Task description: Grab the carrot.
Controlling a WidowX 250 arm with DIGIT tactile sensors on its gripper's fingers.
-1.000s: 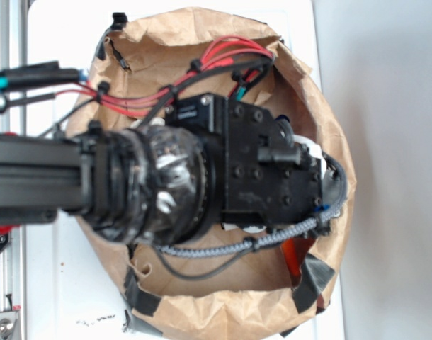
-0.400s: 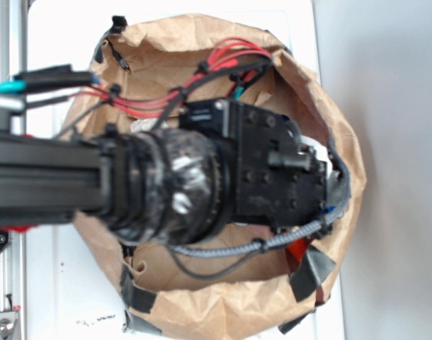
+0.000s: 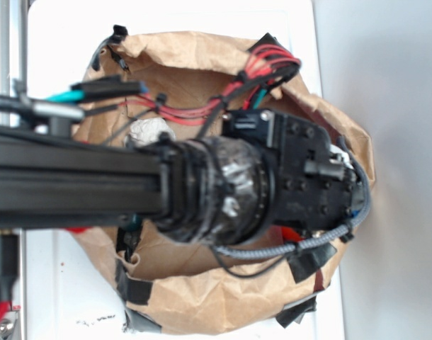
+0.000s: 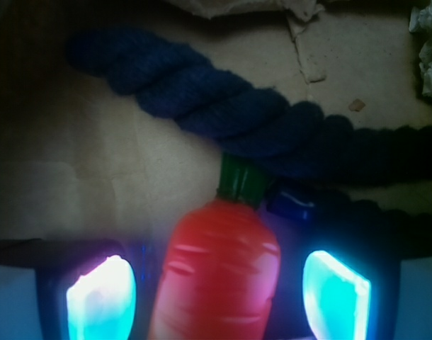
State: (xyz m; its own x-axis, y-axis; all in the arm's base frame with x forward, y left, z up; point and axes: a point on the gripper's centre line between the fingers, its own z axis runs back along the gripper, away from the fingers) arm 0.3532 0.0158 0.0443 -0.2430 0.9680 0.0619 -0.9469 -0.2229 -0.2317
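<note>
The carrot [image 4: 219, 269] fills the lower middle of the wrist view. It is orange-red with a green stem end [image 4: 241, 180], and it lies on the brown paper floor. My gripper [image 4: 219, 290] is open and straddles it. The glowing left pad [image 4: 103, 297] and right pad [image 4: 335, 294] each stand a gap away from the carrot's sides. In the exterior view the gripper [image 3: 322, 191] is down inside the paper bag [image 3: 202, 297], at its right side. The arm covers the carrot there.
A thick dark blue twisted rope [image 4: 223, 106] lies across the bag floor just beyond the carrot's stem. A small blue object [image 4: 290, 202] sits beside the stem. Crumpled white paper [image 3: 146, 131] lies in the bag's left part. The bag walls close in around the arm.
The arm has moved to the right and slightly down the frame inside the bag. The bag's right wall has bulged outward with it.
</note>
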